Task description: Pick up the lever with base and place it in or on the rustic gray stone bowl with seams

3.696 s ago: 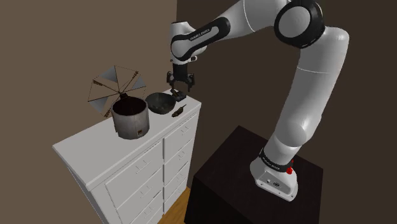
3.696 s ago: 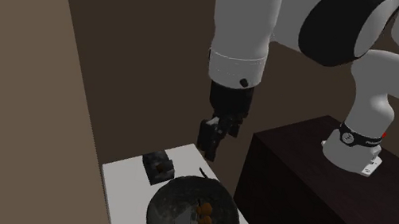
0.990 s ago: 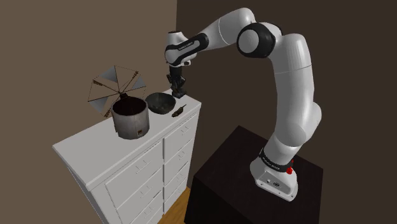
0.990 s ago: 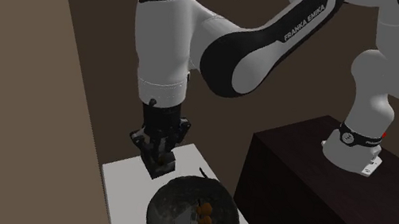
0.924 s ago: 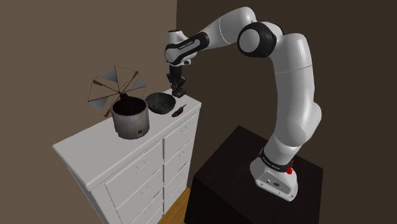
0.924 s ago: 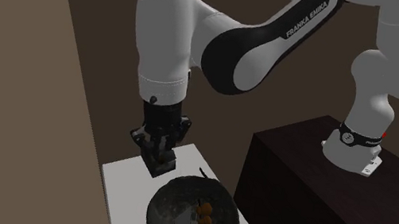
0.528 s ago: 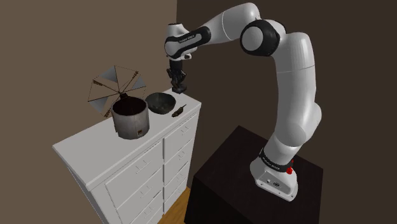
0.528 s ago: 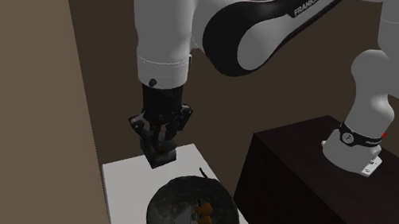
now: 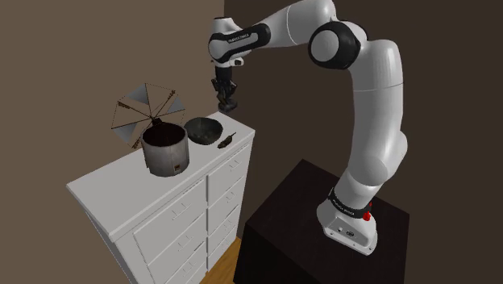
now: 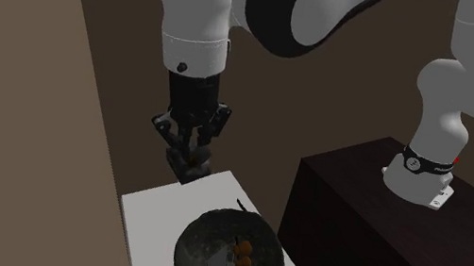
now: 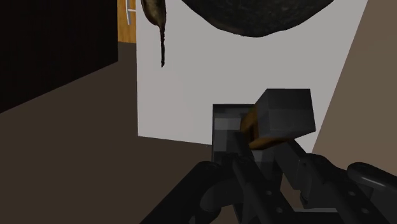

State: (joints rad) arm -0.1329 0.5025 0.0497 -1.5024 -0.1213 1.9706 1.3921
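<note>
Pincer [image 10: 185, 161] clasping lever [image 11: 284, 112] above dresser [image 9: 105, 185] | arm lettering [image 9: 244, 35] illegible

Open air lies between my gripper [image 9: 228, 103], clamped on the lever with base [image 11: 286, 111], and the bowl [image 9: 203, 129] below it toward the shoulder view's left. Skewers [image 10: 244, 260] fill the bowl's middle; the pot [image 9: 167, 151] crowds its left, the wall [image 9: 97, 48] its far side.

Rough stone bowl [image 10: 198, 246], matt white dresser [image 9: 153, 218]
</note>
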